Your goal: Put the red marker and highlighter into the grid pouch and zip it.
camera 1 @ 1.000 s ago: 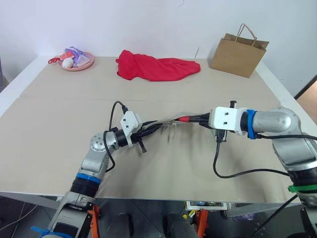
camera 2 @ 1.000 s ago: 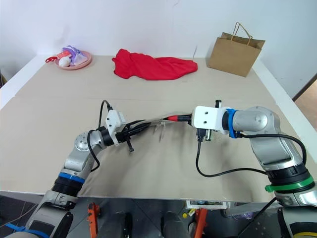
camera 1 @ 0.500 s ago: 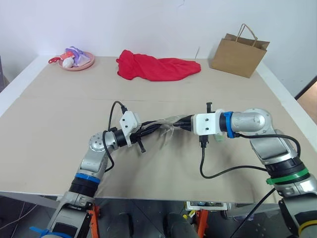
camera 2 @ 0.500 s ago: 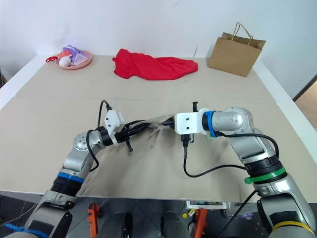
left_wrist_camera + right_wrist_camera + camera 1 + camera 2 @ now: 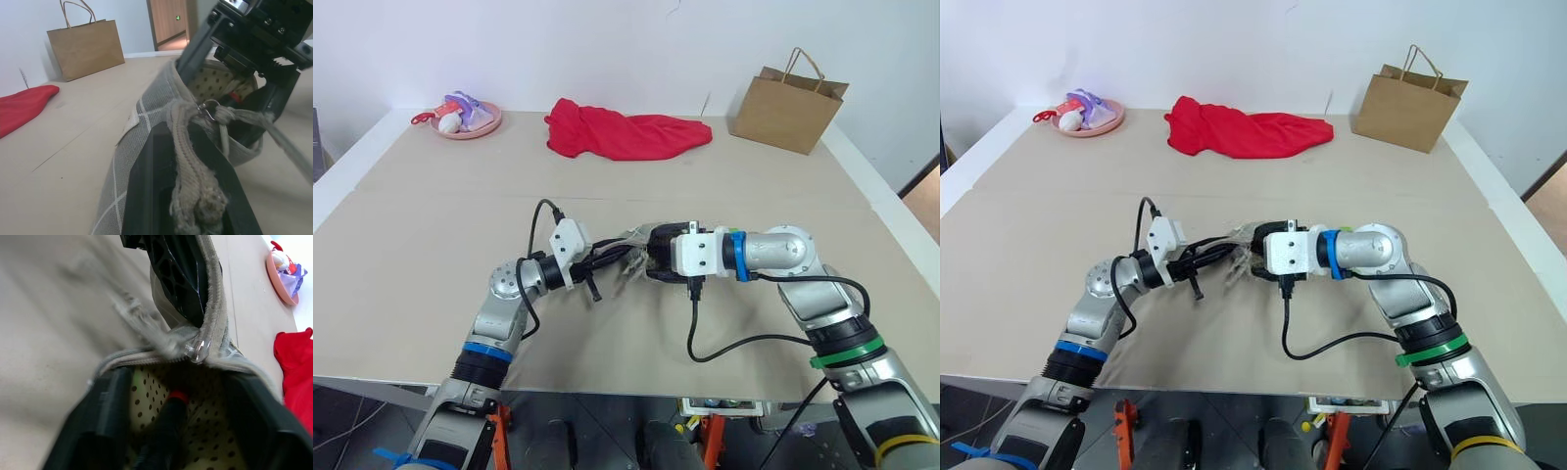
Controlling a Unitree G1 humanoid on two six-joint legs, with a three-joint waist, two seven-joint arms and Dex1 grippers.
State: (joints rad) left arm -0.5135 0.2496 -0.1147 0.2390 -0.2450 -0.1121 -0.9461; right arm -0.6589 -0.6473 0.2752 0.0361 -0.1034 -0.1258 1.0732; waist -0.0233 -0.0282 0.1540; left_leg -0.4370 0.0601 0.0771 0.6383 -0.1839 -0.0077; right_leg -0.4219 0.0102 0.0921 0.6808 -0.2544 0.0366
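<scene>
Red marker (image 5: 172,407) lies inside grid pouch (image 5: 146,117) (unzipped).

Overhead stereo pair; wrist close-ups, seemingly

Grid pouch (image 5: 628,247) held up over the middle of the counter (image 5: 411,255), between the two claws: left claw (image 5: 612,253) at its left end, clamped on the pouch edge; right claw (image 5: 171,431) reaching into the open mouth from the right, fingers spread. Red marker (image 5: 168,418) inside the pouch, between the right claw's fingers. Along the far edge, left to right: plate of small items (image 5: 470,121), cloth (image 5: 626,135), paper bag (image 5: 787,104), all well apart from the pouch.
</scene>
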